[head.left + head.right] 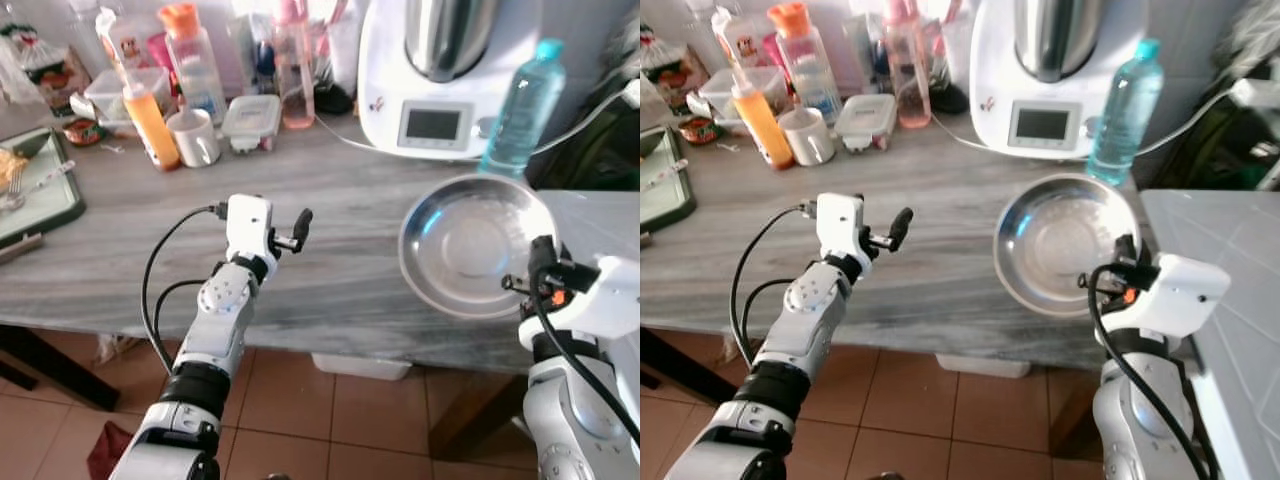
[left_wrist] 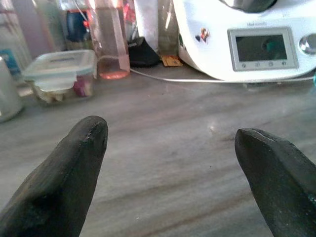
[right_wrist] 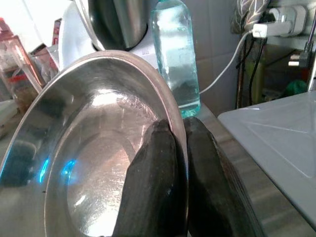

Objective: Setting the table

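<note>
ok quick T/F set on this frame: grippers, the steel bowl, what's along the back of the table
1. The right gripper pinches the rim of the steel bowl. True.
2. The left gripper holds a cup. False: its fingers are spread, nothing between them.
3. The steel bowl holds food. False: it is empty.
4. A clear water bottle stands beside the white kitchen machine. True.
5. The orange bottle lies on its side. False: it stands upright.

We note: steel bowl glossy, mirror-like; grey wood-grain tabletop matt; food processor smooth white plastic.
</note>
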Motion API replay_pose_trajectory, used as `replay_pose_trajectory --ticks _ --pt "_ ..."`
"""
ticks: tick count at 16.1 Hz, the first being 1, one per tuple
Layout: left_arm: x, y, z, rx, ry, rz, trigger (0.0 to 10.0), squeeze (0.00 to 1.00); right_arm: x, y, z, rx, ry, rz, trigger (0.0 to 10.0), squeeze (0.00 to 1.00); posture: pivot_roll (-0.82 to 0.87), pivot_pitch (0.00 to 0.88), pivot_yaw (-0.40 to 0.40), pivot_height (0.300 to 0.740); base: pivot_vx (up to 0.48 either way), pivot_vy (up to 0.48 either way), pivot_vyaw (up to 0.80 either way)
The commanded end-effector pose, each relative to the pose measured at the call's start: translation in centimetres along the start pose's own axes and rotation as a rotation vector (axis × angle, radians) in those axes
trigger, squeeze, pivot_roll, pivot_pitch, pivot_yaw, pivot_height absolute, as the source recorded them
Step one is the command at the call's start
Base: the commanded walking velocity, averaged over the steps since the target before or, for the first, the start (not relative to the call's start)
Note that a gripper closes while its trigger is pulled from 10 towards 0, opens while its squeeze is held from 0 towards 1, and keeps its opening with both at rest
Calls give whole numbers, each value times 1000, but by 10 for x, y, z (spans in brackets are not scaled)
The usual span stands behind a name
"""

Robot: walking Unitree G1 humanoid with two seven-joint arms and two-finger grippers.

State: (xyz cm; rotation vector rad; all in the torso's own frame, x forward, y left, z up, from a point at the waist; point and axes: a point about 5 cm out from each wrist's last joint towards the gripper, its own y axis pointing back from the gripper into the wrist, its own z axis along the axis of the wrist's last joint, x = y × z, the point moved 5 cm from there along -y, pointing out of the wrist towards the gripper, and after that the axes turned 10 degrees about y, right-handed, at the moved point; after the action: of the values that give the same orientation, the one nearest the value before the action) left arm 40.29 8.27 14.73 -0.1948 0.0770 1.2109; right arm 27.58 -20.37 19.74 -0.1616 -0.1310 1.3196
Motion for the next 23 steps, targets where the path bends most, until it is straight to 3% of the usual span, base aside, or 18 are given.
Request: replay_pose_trajectory --ticks 1,5,9,17,20,23 --pt "-5 1 -2 8 1 -25 10000 0 -4 2 1 0 1 -9 10000 0 -46 88 51 714 0 0 0" --pt "19 9 -2 36 -47 -28 10000 0 -4 1 0 3 4 -9 10000 0 -42 89 45 714 0 0 0" --pt "32 21 -9 75 -68 -35 10000 0 -3 0 -3 9 -7 -13 10000 0 -27 91 52 714 0 0 0" --pt "21 23 -17 193 17 -213 10000 0 4 -12 -17 33 -25 -1 10000 0 0 109 51 714 0 0 0" --pt "32 22 -12 224 1 -236 10000 0 9 -24 -28 63 -154 -16 10000 0 19 111 62 714 0 0 0" --pt "30 30 -6 255 8 -337 10000 0 26 -35 -29 53 -169 24 10000 0 45 115 65 714 0 0 0"
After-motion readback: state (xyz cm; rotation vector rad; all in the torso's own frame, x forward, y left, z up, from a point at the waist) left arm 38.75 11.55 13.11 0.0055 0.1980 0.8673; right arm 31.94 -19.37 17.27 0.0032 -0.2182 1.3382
